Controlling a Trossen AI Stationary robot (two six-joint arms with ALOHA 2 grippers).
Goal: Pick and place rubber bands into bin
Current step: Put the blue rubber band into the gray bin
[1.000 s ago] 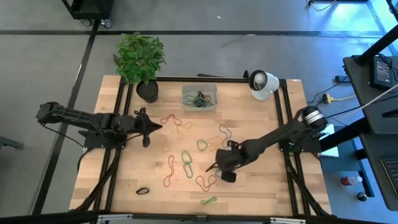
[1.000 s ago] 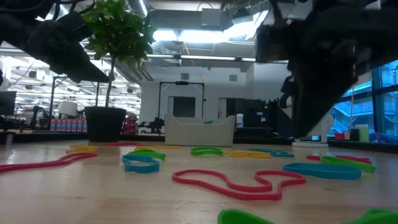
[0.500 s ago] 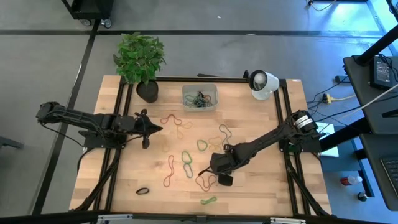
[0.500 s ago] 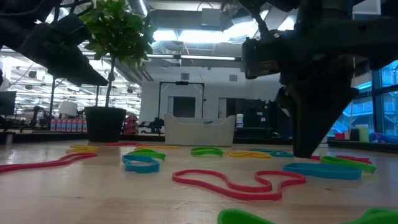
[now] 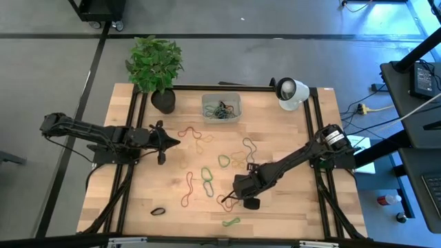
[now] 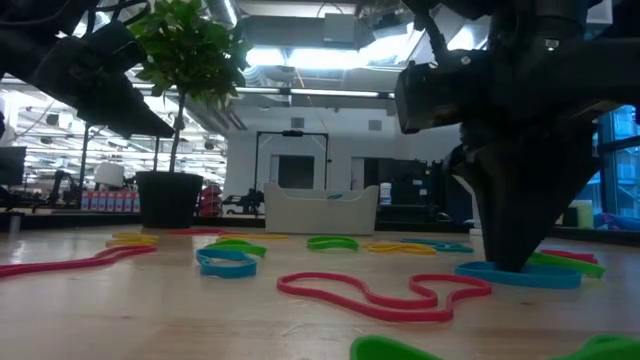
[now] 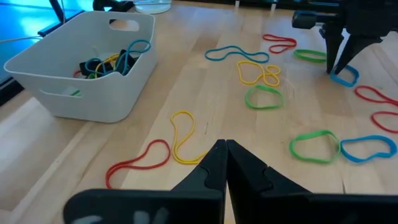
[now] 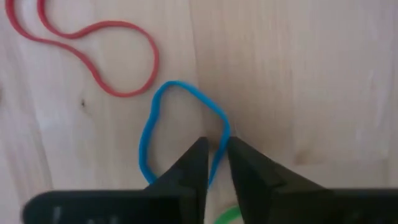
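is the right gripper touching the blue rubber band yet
Touching. In the right wrist view the right gripper has its fingertips down on either side of the blue rubber band, closing on its strand.

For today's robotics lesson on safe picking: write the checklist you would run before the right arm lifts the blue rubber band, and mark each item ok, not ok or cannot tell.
1. Right gripper down at the blue rubber band: ok.
2. Band strand lies between its fingertips: ok.
3. Fingers fully clamped on the band: cannot tell.
4. Neighbouring red rubber band apart from the fingertips: ok.
5. Bin upright on the table, room for more bands: ok.
6. Left gripper shut, away from the right arm and the bin: ok.
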